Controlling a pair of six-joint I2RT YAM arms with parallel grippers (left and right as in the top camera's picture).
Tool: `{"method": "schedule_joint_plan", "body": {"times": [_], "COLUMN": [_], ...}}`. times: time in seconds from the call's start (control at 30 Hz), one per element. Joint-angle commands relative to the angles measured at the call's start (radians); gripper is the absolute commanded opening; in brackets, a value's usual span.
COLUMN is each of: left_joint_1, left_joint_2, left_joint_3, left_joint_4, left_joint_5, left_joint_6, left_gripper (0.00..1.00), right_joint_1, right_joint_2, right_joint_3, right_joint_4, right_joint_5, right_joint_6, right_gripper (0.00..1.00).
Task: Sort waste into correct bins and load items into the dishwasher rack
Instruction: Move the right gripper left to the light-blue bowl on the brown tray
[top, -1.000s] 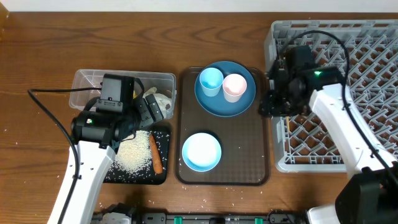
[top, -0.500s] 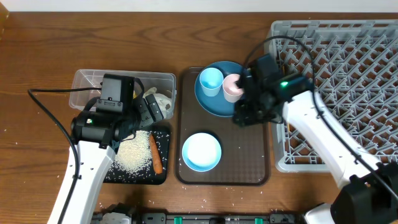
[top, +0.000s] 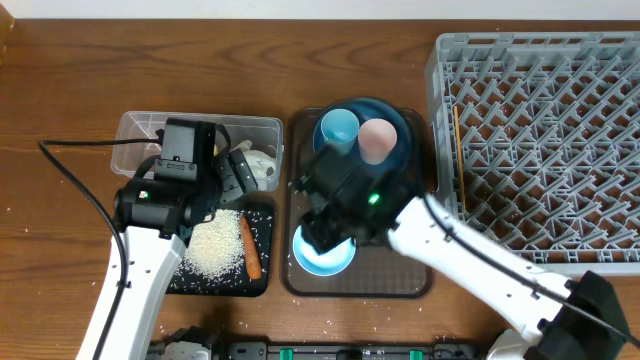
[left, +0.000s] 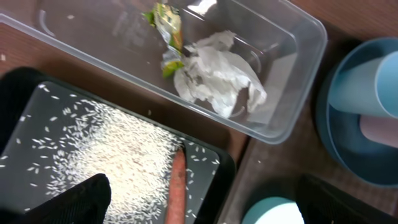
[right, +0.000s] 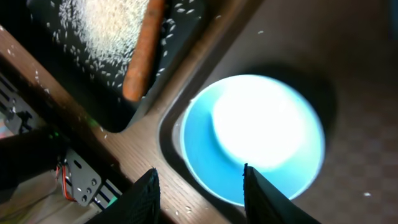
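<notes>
The right pincer (right: 198, 180) hangs partly open and empty over the pale blue bowl (right: 261, 130), which sits on the brown tray (right: 348, 50). The left pincer (left: 211, 202), also open and empty, is above the black tray (left: 18, 106) holding the rice (left: 118, 155) and the carrot (left: 177, 186).

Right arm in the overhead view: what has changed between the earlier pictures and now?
The right gripper left the dishwasher rack, crossed the dark blue plate and now hovers open over the pale blue bowl. It holds nothing; chopsticks lie in the rack where it was. The left gripper, light blue cup and pale pink cup stayed in place.
</notes>
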Motion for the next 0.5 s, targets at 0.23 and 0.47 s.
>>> {"method": "schedule_joint_plan", "body": {"times": [0.23, 0.47], "left_joint_1": [0.108, 0.185], "left_joint_2": [0.005, 0.005], "left_joint_3": [0.014, 0.014], "left_joint_4": [-0.023, -0.043], "left_joint_5": [-0.053, -0.052], "left_joint_6": [-0.031, -0.040], "left_gripper": [0.96, 0.96], "right_joint_1": [0.190, 0.235], "right_joint_2": [0.014, 0.100], "right_joint_3": [-0.006, -0.007], "right_joint_4": [0.039, 0.079], "right_joint_5": [0.256, 0.280], "right_joint_6": [0.110, 0.110], "right_gripper": [0.44, 0.44]}}
